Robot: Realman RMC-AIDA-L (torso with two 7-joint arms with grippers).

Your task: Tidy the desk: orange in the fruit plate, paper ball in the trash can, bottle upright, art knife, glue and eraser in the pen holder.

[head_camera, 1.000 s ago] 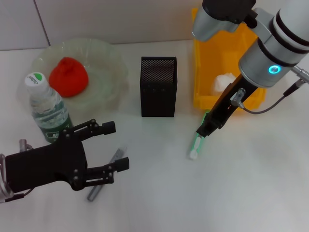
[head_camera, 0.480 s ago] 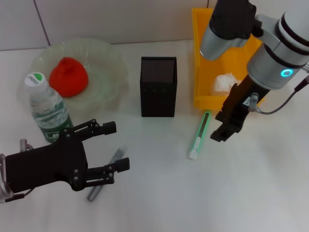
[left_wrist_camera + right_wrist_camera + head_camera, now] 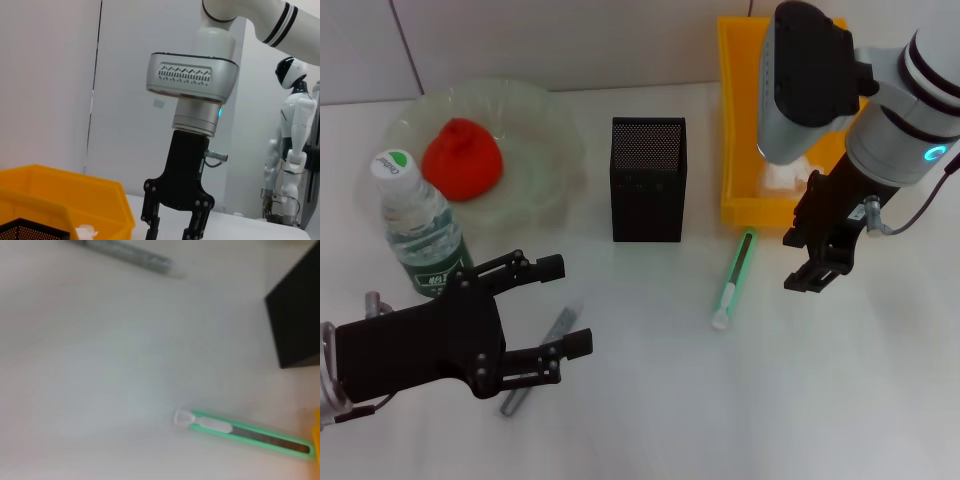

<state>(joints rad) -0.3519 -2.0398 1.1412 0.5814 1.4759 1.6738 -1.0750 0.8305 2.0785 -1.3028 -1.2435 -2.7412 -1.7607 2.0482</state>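
Counted w/ ref. to 1 pen holder [image 3: 648, 180]: 1 art knife [image 3: 733, 279] lay flat on tabletop [image 3: 650, 400], right of it; 1 right tool [image 3: 823, 260] was seen open, empty, beyond knife; 1 left tool [image 3: 548, 312] open, front-left.

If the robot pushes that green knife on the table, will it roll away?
Probably not: the art knife looks flat and long, lying on the white desk, so it should slide or spin. It seems thin and light. The right gripper hovers beside it.
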